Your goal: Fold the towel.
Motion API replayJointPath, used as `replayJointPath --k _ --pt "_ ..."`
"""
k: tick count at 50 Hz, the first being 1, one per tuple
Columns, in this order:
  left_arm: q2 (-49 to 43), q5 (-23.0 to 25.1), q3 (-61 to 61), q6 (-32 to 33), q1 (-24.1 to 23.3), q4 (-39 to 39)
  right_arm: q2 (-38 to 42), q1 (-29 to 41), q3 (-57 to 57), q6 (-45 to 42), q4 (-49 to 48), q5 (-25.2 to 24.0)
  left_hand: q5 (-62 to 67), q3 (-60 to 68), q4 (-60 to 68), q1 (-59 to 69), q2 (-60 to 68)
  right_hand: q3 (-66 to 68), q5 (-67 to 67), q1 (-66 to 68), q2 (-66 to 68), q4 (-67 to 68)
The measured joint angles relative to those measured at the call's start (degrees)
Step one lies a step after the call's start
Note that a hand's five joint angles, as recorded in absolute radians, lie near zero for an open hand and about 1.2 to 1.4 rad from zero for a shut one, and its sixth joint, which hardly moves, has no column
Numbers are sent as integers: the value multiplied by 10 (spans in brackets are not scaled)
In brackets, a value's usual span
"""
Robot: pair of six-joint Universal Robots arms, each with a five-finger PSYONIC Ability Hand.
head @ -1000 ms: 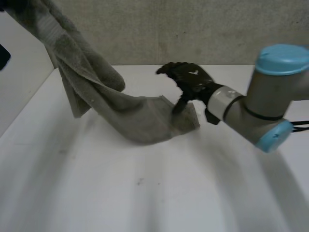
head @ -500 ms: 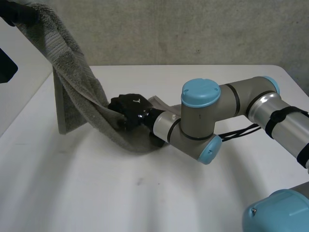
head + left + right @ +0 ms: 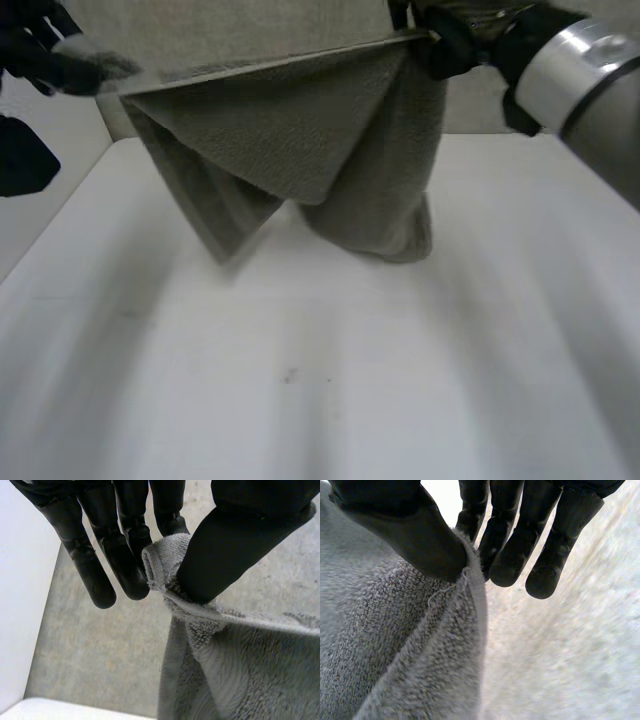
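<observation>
Working over a white table (image 3: 400, 380), bare across its near half. Holding a grey towel (image 3: 300, 140) up above the table's far edge, with the top hem pulled taut from near the far-left corner towards the far-right side. Hanging below that hem in uneven layers: one flap draped diagonally across the front, a narrower tail dropping on the left, a thicker bunch sagging on the right towards the surface. Pinching one top corner with the left hand (image 3: 235, 540), thumb pressed onto the hem against the fingers (image 3: 127, 545). Pinching the other top corner with the right hand (image 3: 405, 535) likewise, thumb on the cloth against the nearest fingers, the rest straight beside it.

Judged early in the fold: lifted and stretched by two corners, but no clean crease made and nothing laid flat. Left to do, probably: shaking out the twisted layers, laying the cloth down, bringing edge to edge, squaring up.

Cannot tell whether the lowest bunch touches the surface. Lower corners lost inside the hanging layers. Right hand cut by the head view's upper edge; left hand partly covered by cloth there.
</observation>
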Motion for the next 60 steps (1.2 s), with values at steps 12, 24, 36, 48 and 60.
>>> replayJointPath --k 12,24,36,48,60 --pt "-56 -1 -42 -11 -2 9 -145 54 209 -261 2 154 1 0 0 0 0 0 0 0 5 0" --pt "-127 1 -91 -4 -2 26 34 116 222 -341 64 233 0 0 0 0 0 0 3 0 5 0" --pt "-230 2 -85 2 -16 54 204 64 139 -217 56 106 0 0 0 0 0 0 6 0 5 0" --pt "-291 -2 156 -5 -26 71 264 16 -92 -197 -10 89 0 0 0 0 0 0 6 0 5 0" --pt "-274 -42 357 -35 -19 150 143 14 -100 -195 -196 100 1 0 0 0 0 0 6 0 5 0"
